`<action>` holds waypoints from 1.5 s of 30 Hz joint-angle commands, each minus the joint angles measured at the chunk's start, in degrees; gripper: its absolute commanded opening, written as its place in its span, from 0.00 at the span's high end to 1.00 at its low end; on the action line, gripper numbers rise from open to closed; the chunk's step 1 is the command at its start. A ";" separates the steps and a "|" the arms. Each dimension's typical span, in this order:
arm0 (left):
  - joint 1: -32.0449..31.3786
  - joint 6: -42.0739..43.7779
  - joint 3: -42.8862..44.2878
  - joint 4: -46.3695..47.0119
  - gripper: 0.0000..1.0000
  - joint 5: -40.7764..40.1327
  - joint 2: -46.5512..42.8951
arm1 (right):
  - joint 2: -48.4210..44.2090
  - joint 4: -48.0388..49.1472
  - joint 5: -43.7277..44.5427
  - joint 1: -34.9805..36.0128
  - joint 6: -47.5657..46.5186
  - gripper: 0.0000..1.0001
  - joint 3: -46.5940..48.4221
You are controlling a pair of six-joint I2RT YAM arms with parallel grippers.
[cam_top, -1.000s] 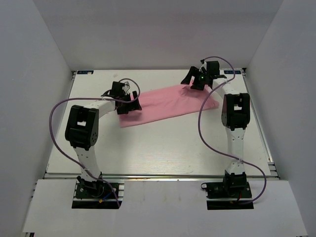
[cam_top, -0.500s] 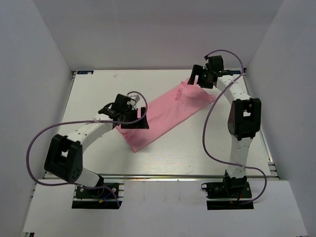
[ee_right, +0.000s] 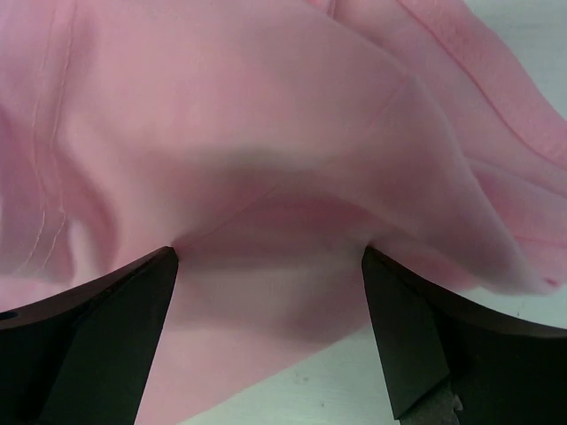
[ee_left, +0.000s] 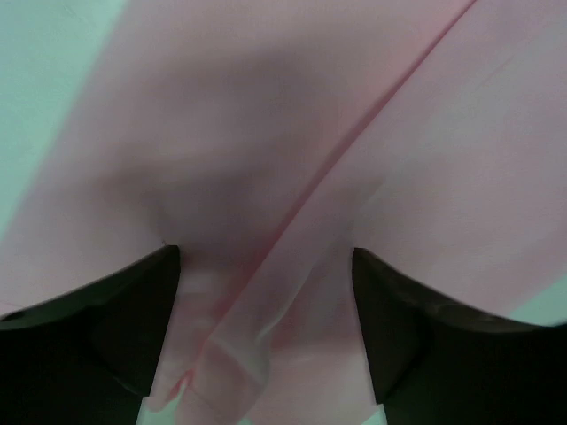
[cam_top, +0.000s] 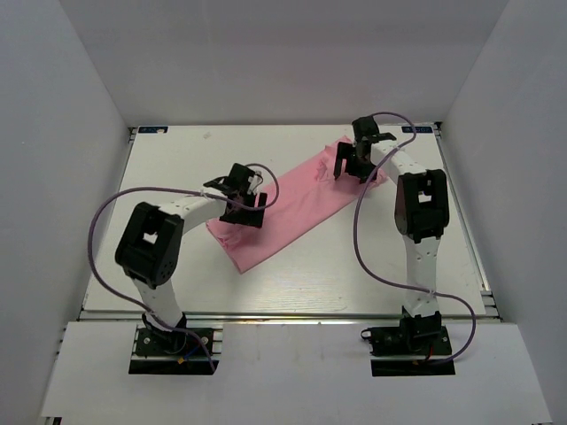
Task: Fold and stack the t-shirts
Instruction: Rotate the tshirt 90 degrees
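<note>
White and flat, the worktop [cam_top: 301, 283] carries a plain light pink short-sleeved t-shirt [cam_top: 297, 208] of thin fabric. It is folded into a long band that lies slantwise from the near left toward the far right. The left end effector [cam_top: 242, 211] sits low over the band's near-left end, its dark fingers [ee_left: 133, 319] spread wide with a fold ridge between them. The right end effector [cam_top: 354, 168] is down at the far-right end, equally wide, with a soft hump of cloth between its fingers [ee_right: 106, 336].
</note>
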 commanded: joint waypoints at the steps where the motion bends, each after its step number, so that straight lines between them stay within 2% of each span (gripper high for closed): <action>1: -1.91 2.23 0.53 -3.64 0.13 -3.82 1.65 | 2.88 -2.96 1.89 0.02 0.94 0.10 6.07; 2: -3.39 1.10 0.53 -4.95 0.28 -5.12 2.62 | 4.19 -3.31 1.98 -0.16 0.94 0.10 7.47; 5: -5.68 -0.58 1.06 -9.51 0.56 -6.28 7.19 | 7.97 -4.89 2.07 -0.16 0.68 0.10 12.47; 7: -8.48 -1.90 1.77 -12.51 0.63 -5.67 10.18 | 11.83 -6.65 1.36 -0.25 -0.29 0.10 15.03; 8: -9.72 -2.42 1.77 -15.40 0.70 -4.45 10.97 | 12.81 -7.35 0.67 -0.07 -0.47 0.10 19.05; 10: -13.66 -2.43 2.38 -17.44 0.71 1.43 11.51 | 16.41 -8.76 -0.74 0.02 -0.82 0.10 21.36; 11: -15.08 -3.21 1.77 -17.45 0.71 7.28 11.51 | 17.55 -7.28 -3.88 -0.07 -1.17 0.10 23.55; 13: -17.63 -4.36 1.24 -16.92 0.68 13.03 10.11 | 18.88 -6.22 -5.40 0.11 -0.82 0.10 25.40; 15: -21.41 -6.38 0.62 -15.61 0.56 20.57 8.17 | 19.76 -4.64 -7.33 0.01 0.23 0.10 27.34; 17: -23.87 -6.38 2.36 -15.08 0.41 24.12 7.56 | 19.41 -0.25 -8.74 0.19 1.37 0.10 27.00; 18: -26.23 -6.91 3.08 -15.68 0.29 24.13 7.55 | 19.41 0.98 -9.53 0.19 1.38 0.10 26.74; 21: -29.58 -6.39 5.89 -16.38 0.12 24.13 7.55 | 19.85 5.03 -11.99 0.02 1.55 0.10 27.26; 22: -30.20 -6.38 7.55 -17.52 0.01 24.13 7.55 | 19.68 5.65 -11.82 0.02 1.29 0.10 27.70; 25: -31.00 -5.86 9.06 -18.76 0.00 20.71 5.89 | 17.76 6.01 -11.65 -0.07 -1.60 0.10 28.06; 28: -31.53 -5.86 9.59 -15.71 0.00 17.37 1.15 | 14.95 5.65 -11.82 0.63 -4.49 0.10 27.62; 33: -29.60 -8.57 9.06 -13.58 0.00 1.04 -5.88 | 5.12 3.37 -9.89 3.18 -10.12 0.10 22.09; 34: -29.59 -10.67 8.28 -12.97 0.00 -6.03 -8.16 | 4.13 2.76 -7.45 4.48 -11.09 0.10 18.60; 35: -29.59 -12.34 7.75 -13.83 0.00 -9.32 -9.40 | 2.99 2.23 -6.47 4.93 -11.62 0.10 17.43; 40: -26.44 -18.42 3.88 -13.76 0.00 -23.74 -13.89 | -6.67 -0.86 -0.05 7.92 -6.54 0.10 5.93; 41: -24.43 -19.12 3.09 -13.76 0.00 -23.77 -14.41 | -7.65 -0.33 0.57 8.19 -4.88 0.10 3.99; 42: -23.45 -19.91 2.56 -13.06 0.00 -24.81 -14.94 | -8.96 0.63 1.62 9.76 -3.56 0.10 -1.77; 45: -19.06 -21.06 1.42 -10.34 0.00 -24.22 -16.96 | -10.47 1.43 4.34 11.87 -1.52 0.10 -6.56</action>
